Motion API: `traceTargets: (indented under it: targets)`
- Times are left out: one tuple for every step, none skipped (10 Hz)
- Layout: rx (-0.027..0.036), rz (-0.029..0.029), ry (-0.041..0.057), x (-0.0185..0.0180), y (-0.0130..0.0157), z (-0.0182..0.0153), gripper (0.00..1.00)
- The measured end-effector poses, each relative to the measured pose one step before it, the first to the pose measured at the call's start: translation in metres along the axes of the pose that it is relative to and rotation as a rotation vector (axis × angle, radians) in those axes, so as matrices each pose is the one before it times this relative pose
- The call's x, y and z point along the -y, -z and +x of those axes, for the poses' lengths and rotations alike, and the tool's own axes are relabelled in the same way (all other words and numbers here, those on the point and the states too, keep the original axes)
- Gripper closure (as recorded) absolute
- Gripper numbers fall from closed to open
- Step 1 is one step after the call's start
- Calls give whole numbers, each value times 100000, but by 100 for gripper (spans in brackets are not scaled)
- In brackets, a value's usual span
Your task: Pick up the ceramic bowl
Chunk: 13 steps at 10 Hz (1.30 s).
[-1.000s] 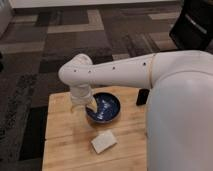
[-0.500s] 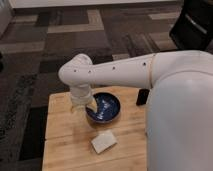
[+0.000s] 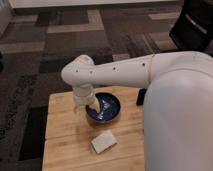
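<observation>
1. Ceramic bowl [image 3: 107, 111]: a round, shallow, glossy dark navy-blue bowl with pale streaks inside. It sits upright on the table, near the middle and towards the far edge.
2. Table [image 3: 65, 130]: a rectangular light wooden top on which all the small objects rest.
3. Arm [image 3: 125, 70]: a white, smooth-shelled robot arm. Its wide body fills the right side of the view, and a long link reaches left across the far edge of the table.
4. Elbow joint [image 3: 79, 74]: a rounded white joint at the left end of that link. From it a short wrist section drops steeply towards the table.
5. Gripper [image 3: 93, 105]: a two-finger gripper that points down at the bowl's left rim, with one tip over the inner left side and the other left of the bowl. The jaws are spread wide and hold nothing. Whether a finger touches the rim cannot be told.
6. Pale rectangular sponge-like block [image 3: 103, 141]: it lies flat, nearer than the bowl and apart from it.
7. Small black rectangular object [image 3: 140, 97]: it is right of the bowl and partly hidden by the arm's body.
8. Floor [image 3: 45, 45]: a grey and brown patterned carpet beyond and left of the table.
</observation>
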Motion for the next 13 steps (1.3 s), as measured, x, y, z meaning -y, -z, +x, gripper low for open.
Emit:
traceTargets:
  targets:
    - [-27,470,197,247,-349,-455,35]
    - [1067,1864,360,794,-572,-937,35]
    - [532,828,83,386,-242,-402,35]
    - [375,765,240,293,-296,-363,35]
    - [1723,507,2009,-325,-612,-889,35]
    - [302,-105,788,-248,-266,-192,35]
    - [658,-554,1089,-358,-564,-400,35]
    - [-166,-353,1187,-348,-593,-171,35]
    - [-215,48,1545,-408,-632,-139,35]
    - [-13,403,985,-262,-365,-91,35]
    - [160,444,1189,-353,-323,-117,35]
    - [-551,395,1770,-535,-631,62,35]
    - [-60,88,694,-187,-232,-26,35]
